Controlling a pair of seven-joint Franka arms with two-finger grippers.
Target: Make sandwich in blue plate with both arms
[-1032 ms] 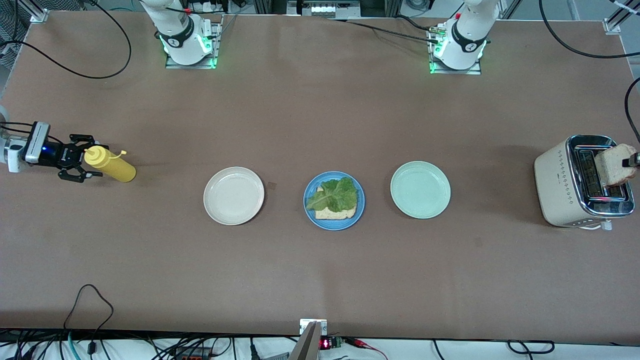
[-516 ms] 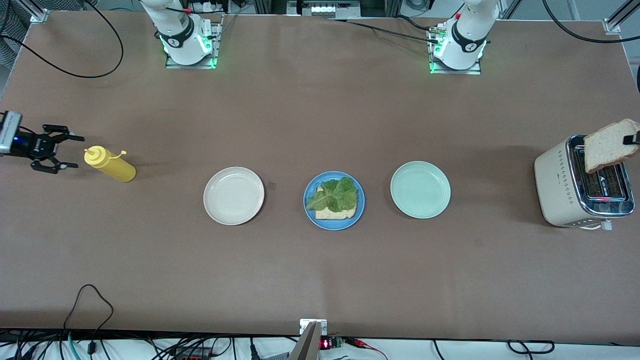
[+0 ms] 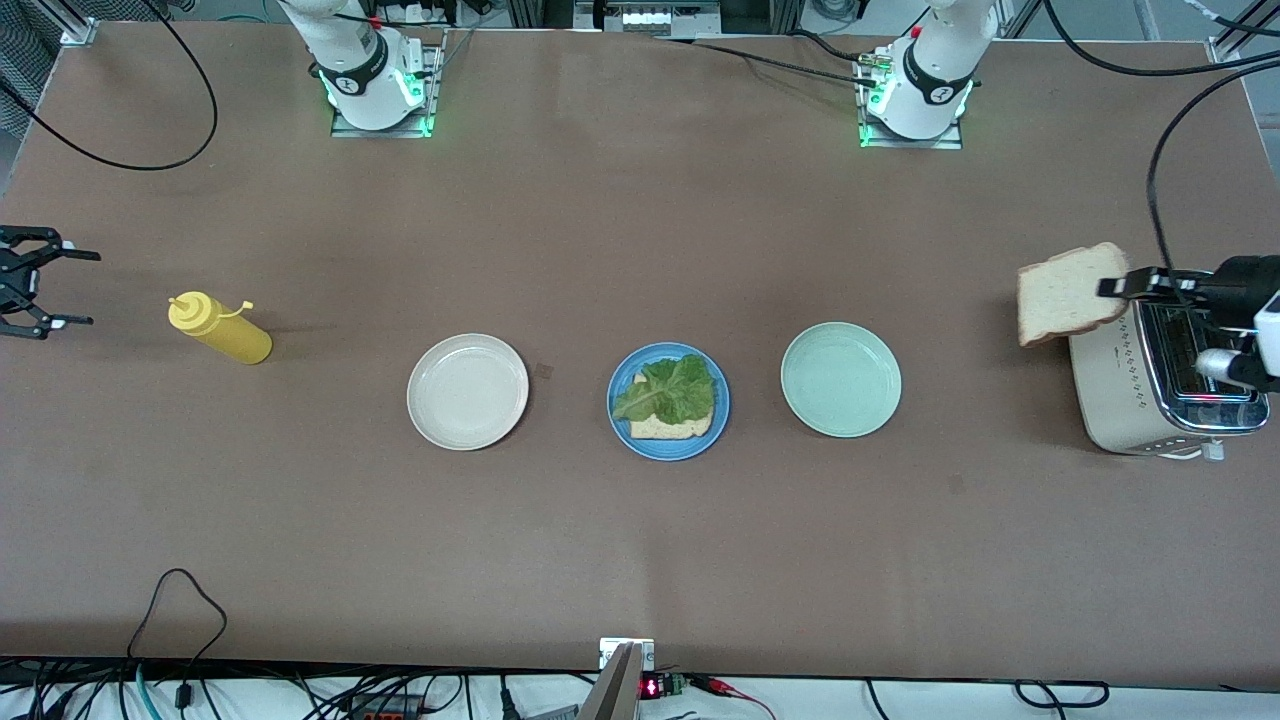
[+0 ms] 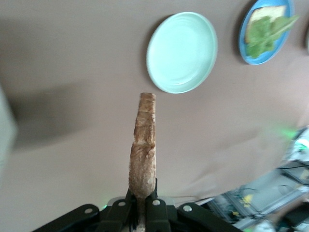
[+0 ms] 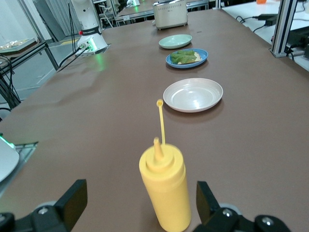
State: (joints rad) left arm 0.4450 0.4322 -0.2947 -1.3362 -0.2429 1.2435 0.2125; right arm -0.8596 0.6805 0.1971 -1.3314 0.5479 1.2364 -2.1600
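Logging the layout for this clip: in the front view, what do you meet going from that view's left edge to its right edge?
right gripper → yellow squeeze bottle → cream-white plate → blue plate holding bread and lettuce → mint-green plate → bread slice held in the left gripper

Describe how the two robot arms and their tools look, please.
Both arms are white and jointed, with a black band low on each. Their bases glow green, and black cables trail from them. The right tool and left tool are black, two-fingered claws.
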